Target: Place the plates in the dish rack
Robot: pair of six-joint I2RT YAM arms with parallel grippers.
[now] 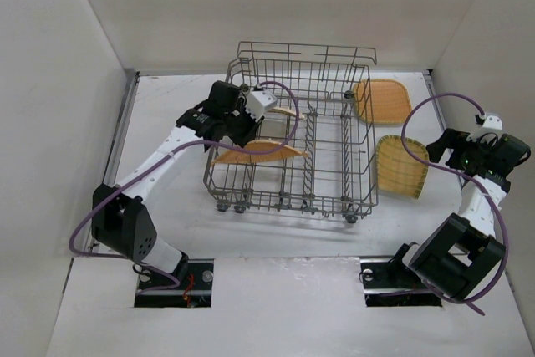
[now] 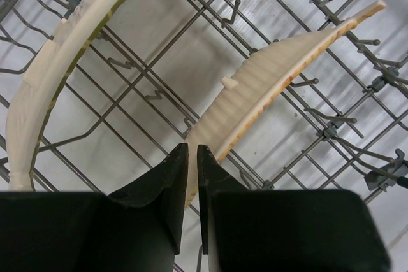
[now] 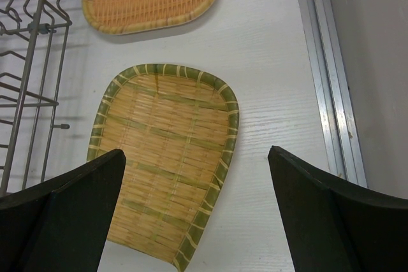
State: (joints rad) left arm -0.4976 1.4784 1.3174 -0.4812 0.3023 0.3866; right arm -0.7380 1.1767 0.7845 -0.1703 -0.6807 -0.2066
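left gripper (image 2: pixel 193 157): fingers drawn together to a thin slit, at about rim height over the left half of the dish rack (image 1: pixel 326 156). the near end of the pointed plate (image 2: pixel 280 62) runs into that slit and looks pinched there. this plate stands on edge, tilted, among the tines. a second plate (image 2: pixel 57 62) stands on edge just to its left, also in the rack and apart from the fingers.

right gripper (image 3: pixel 196 151): fingers spread wide and holding nothing, above the green-rimmed plate (image 3: pixel 172 125). that plate lies flat on the table (image 1: pixel 276 240), just right of the rack. the orange plate (image 1: pixel 383 99) lies flat beyond it, close by the rack's far right corner.
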